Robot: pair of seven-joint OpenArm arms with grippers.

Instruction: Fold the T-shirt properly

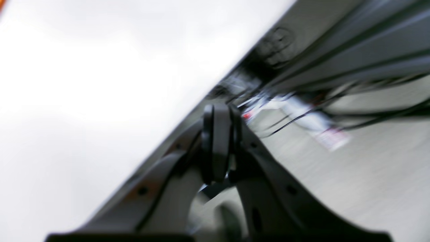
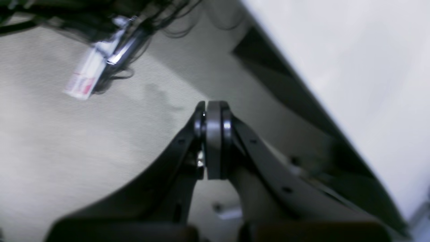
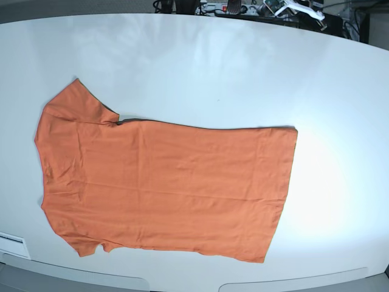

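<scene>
The orange T-shirt lies flat and spread on the white table in the base view, sleeves and neck end to the left, hem to the right. A sliver of its orange cloth shows at the top left corner of the left wrist view. My left gripper is shut and empty, hanging over the table's edge above the floor. My right gripper is shut and empty, also beside the table's edge above the floor. Neither gripper shows in the base view.
Both wrist views are blurred. Cables and a power strip lie on the grey floor beside the table. Cables and devices sit beyond the table's far edge. A white label is at the table's near left corner.
</scene>
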